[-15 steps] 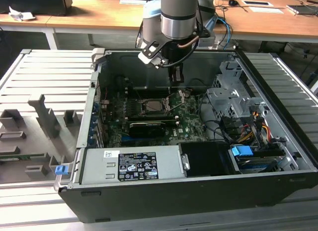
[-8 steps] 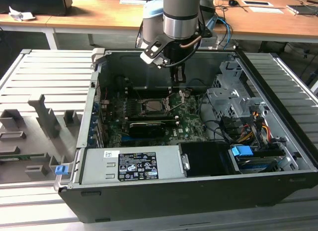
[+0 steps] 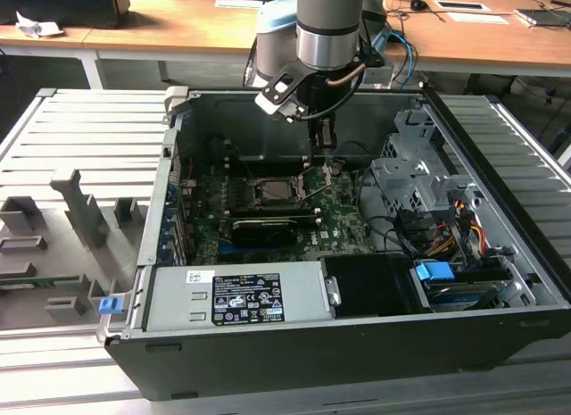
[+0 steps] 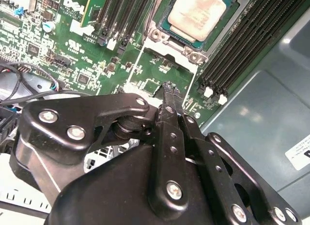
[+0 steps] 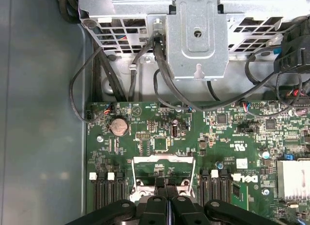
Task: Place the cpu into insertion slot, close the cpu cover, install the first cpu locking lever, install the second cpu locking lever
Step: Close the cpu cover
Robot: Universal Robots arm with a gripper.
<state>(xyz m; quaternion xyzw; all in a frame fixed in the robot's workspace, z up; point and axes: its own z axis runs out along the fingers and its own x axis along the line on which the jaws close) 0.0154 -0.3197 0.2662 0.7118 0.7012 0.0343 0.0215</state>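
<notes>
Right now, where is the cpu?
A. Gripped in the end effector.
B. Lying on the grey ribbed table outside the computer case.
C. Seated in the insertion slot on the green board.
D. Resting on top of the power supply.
C: in the second wrist view the pale cpu lies within the metal-rimmed insertion slot, apart from the closed end effector.

Motherboard (image 5: pixel 126 152) green, white markings. cpu (image 4: pixel 196 14) pale silvery-grey, faint tan staining. End effector (image 4: pixel 169 92) black. Coin cell (image 5: pixel 119 126) silver. Computer case (image 3: pixel 357 352) dark grey.
</notes>
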